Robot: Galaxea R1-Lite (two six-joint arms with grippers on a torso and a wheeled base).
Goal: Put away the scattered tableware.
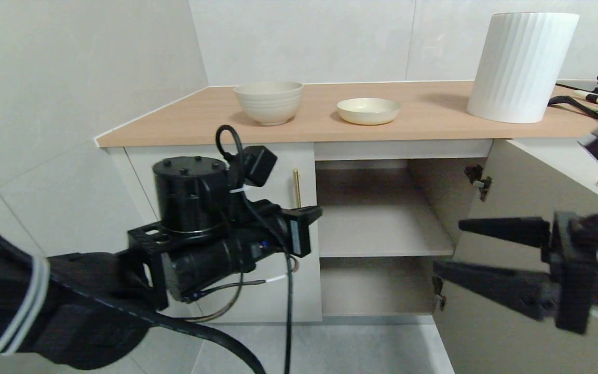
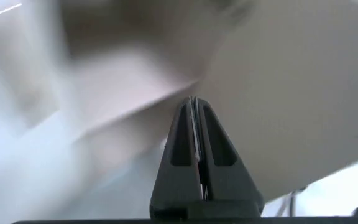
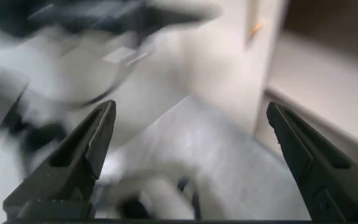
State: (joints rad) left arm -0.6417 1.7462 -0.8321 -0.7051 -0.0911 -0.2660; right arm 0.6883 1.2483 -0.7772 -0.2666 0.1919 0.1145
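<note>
The head view shows a bowl [image 1: 269, 102] and a plate [image 1: 368, 110] standing apart on the bench [image 1: 434, 111], above a cupboard [image 1: 382, 236] whose door [image 1: 501, 322] is open. The left arm [image 1: 190, 234] is low, in front of the closed part of the cupboard. The left wrist view shows the left pincer [image 2: 193, 102] with its two fingers pressed together, holding nothing. The right pincer [image 1: 447, 246] lies level with its tips toward the open cupboard. Its fingers are wide apart and empty.
</note>
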